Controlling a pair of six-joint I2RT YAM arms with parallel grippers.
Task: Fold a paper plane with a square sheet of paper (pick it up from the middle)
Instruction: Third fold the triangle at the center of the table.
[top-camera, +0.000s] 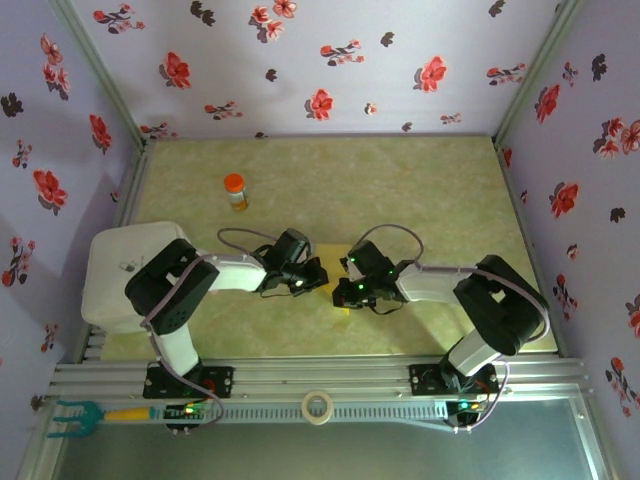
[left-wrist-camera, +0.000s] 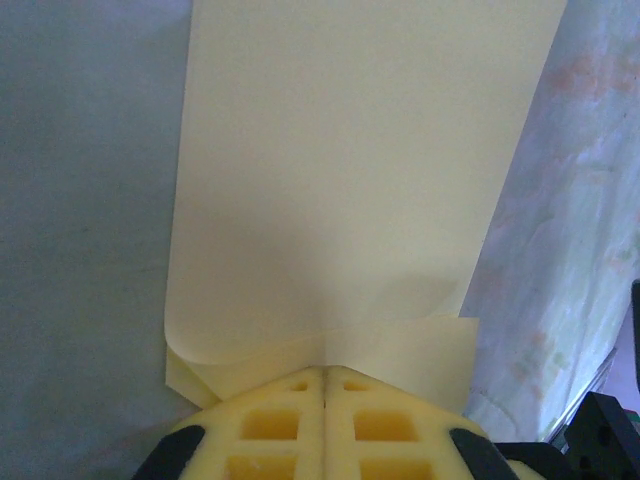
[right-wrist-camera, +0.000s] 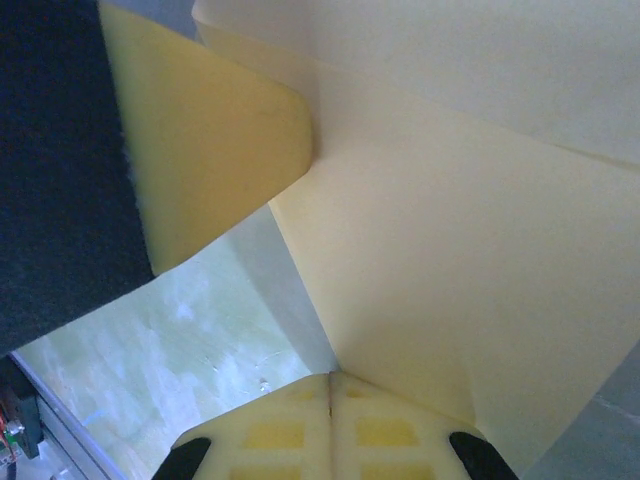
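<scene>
Bottle, orange-capped, is seen upright on the table, far left. Left pincer is clamped tight on the paper at an edge where layers are curled over. Paper is held mid-table between both arms. Right pincer is likewise closed on a folded part.

Orange-capped bottle (far left), tape roll
</scene>
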